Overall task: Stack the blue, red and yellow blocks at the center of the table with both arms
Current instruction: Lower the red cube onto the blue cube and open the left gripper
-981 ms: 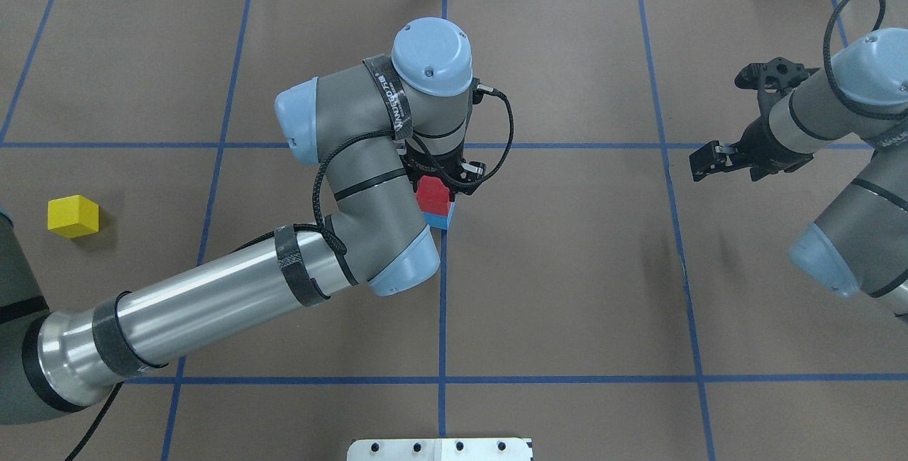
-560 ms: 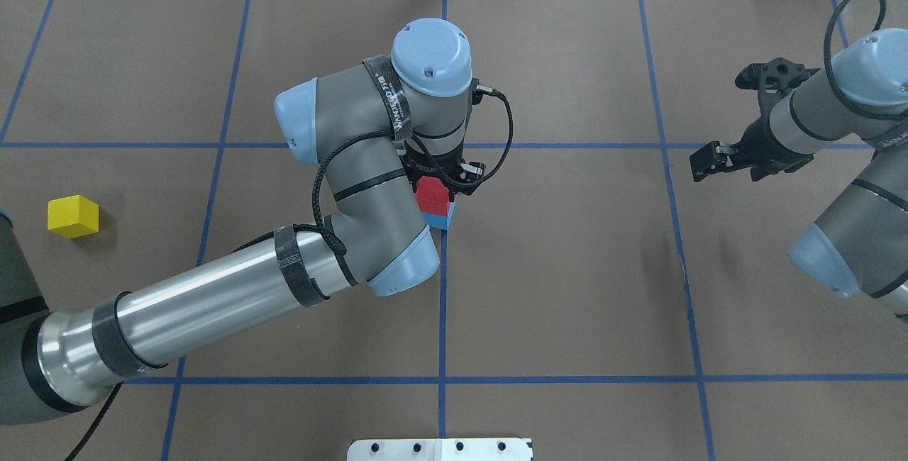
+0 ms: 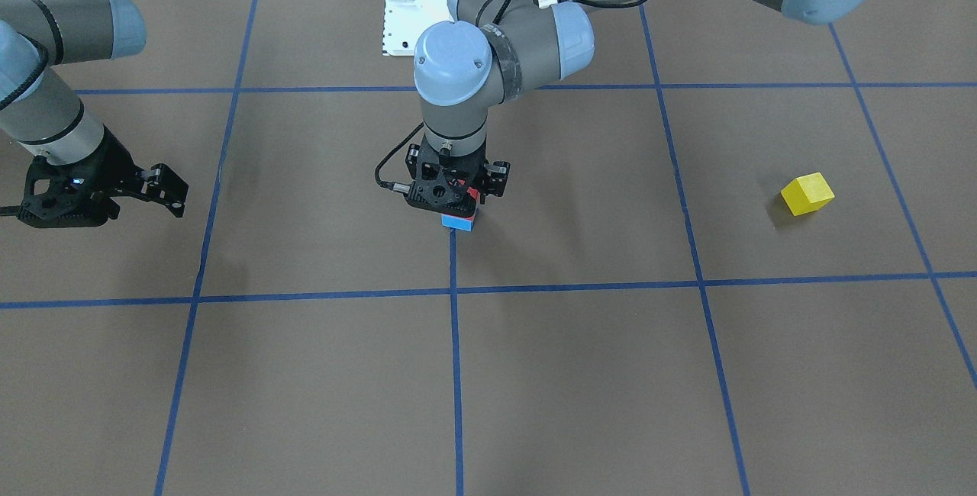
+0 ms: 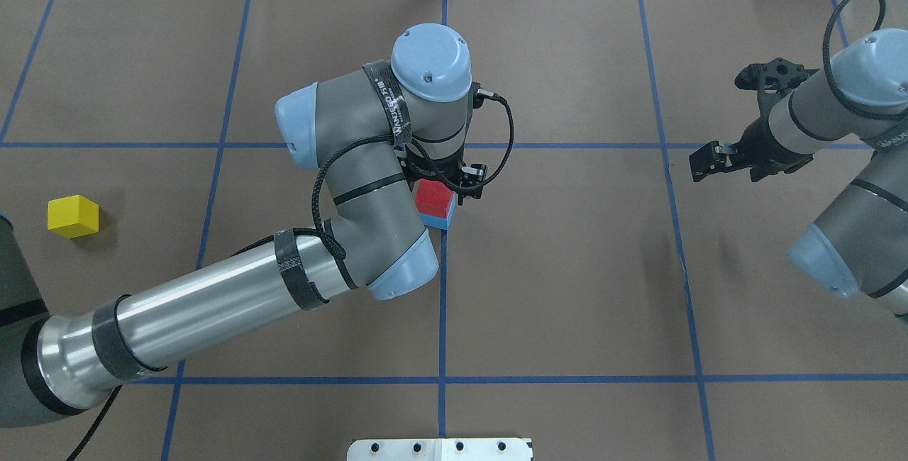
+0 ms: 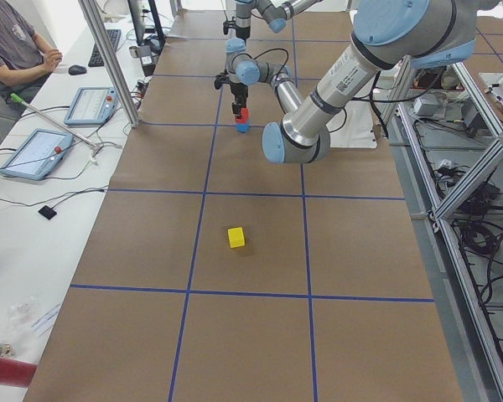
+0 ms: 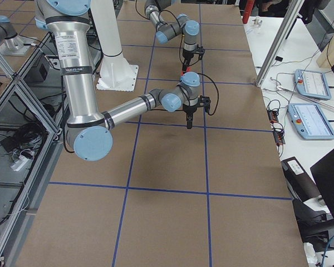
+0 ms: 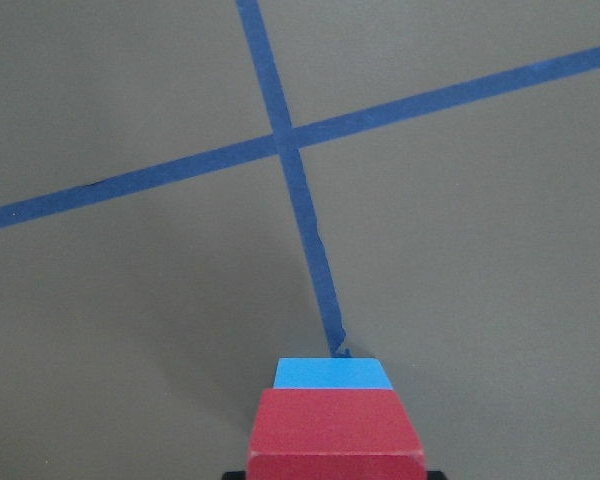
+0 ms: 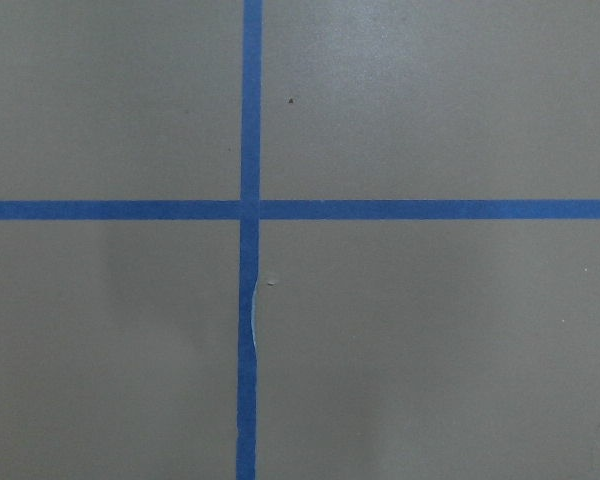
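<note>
Stack: the red block (image 4: 435, 197) sat squarely on the blue block (image 4: 443, 220), and the blue one rested on the table (image 4: 567, 291).
Stack position: on the middle lengthwise tape line (image 4: 442, 305), near the crossing on the far side from the robot's base.
Left gripper (image 3: 458, 202): pointed straight down, directly over the stack and close around the red block. The wrist hid the fingers from both fixed cameras, and the wrist camera showed only the two blocks, so I cannot tell whether it gripped the red block or had let go.
Right gripper (image 3: 174, 192): hung above bare table on the robot's right side, well apart from the stack. Its fingers were spread with nothing between them.
Yellow block (image 4: 73, 216): lay alone on the table far out on the robot's left side, well apart from the stack and from both grippers.
</note>
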Robot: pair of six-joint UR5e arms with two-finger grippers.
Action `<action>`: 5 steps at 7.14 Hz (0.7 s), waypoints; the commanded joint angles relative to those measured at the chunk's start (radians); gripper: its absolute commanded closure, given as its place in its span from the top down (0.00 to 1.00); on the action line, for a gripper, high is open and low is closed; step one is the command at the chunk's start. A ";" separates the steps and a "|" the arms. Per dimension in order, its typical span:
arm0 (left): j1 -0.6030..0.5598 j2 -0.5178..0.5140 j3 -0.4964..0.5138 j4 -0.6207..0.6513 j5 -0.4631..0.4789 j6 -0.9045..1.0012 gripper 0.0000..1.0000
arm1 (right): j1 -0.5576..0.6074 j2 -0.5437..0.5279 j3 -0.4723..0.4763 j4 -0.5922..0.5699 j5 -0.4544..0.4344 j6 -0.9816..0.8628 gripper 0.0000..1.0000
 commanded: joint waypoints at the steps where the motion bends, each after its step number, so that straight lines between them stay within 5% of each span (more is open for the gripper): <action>1: 0.001 0.002 -0.018 0.001 0.000 -0.002 0.99 | 0.000 0.003 -0.005 0.000 0.000 -0.001 1.00; 3: -0.014 0.088 -0.219 0.070 -0.008 0.002 0.99 | 0.000 0.004 -0.010 0.000 0.000 -0.004 1.00; 5: -0.109 0.336 -0.468 0.150 -0.015 0.136 0.99 | -0.002 0.007 -0.011 0.000 -0.002 -0.004 1.00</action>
